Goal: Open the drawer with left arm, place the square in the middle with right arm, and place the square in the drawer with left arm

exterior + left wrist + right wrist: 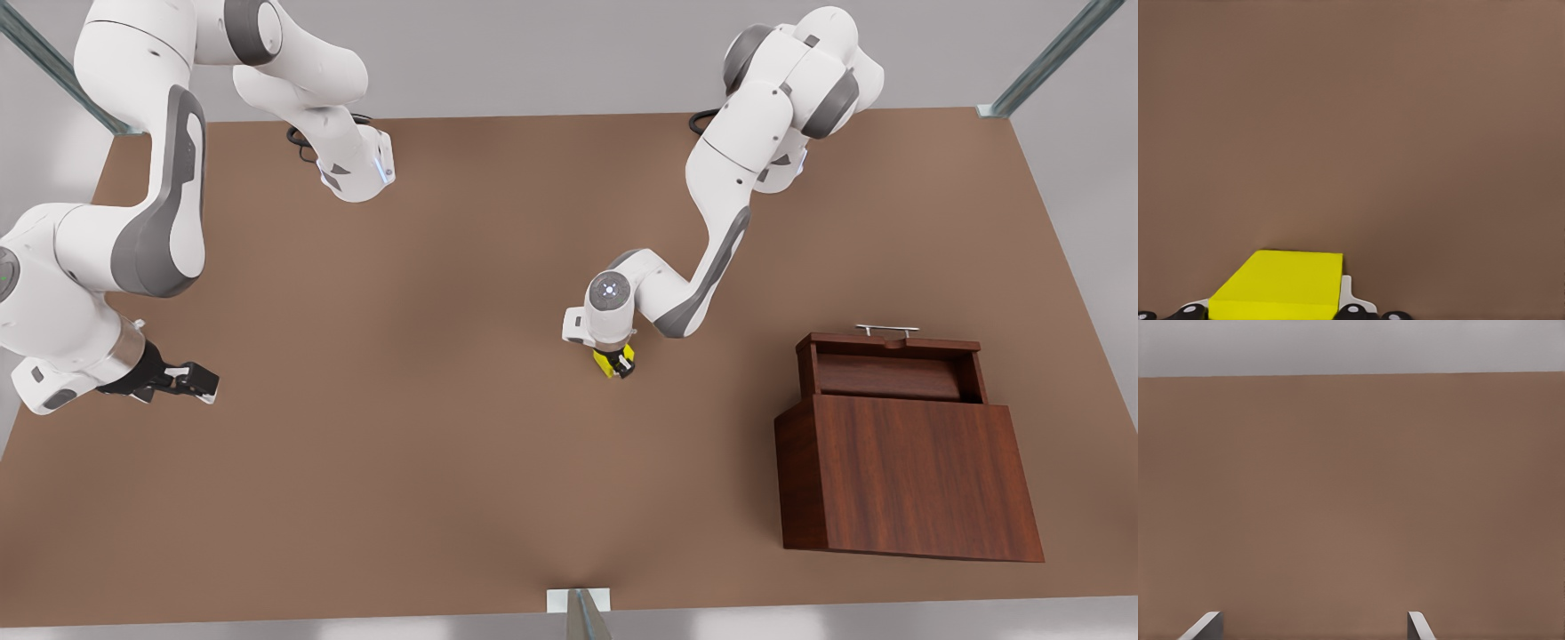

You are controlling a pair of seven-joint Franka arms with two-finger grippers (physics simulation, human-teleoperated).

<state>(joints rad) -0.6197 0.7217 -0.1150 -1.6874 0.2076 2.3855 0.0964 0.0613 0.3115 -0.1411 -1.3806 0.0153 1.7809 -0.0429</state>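
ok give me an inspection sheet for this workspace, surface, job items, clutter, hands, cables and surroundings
Surface: plain brown tabletop, unmarked.
Drawer: pulled open from the wooden box at the front view's right; tray looks empty; silver handle on its front.
Square: yellow cube near the table's middle, between the left hand's fingers.
Clutter: nothing seen.
Left hand: shut on the square, low over the table's middle.
Right hand: open, empty, waiting at the front view's left.
Cables: dark loops at both arm bases.
Surroundings: grey walls, metal frame struts at the corners.
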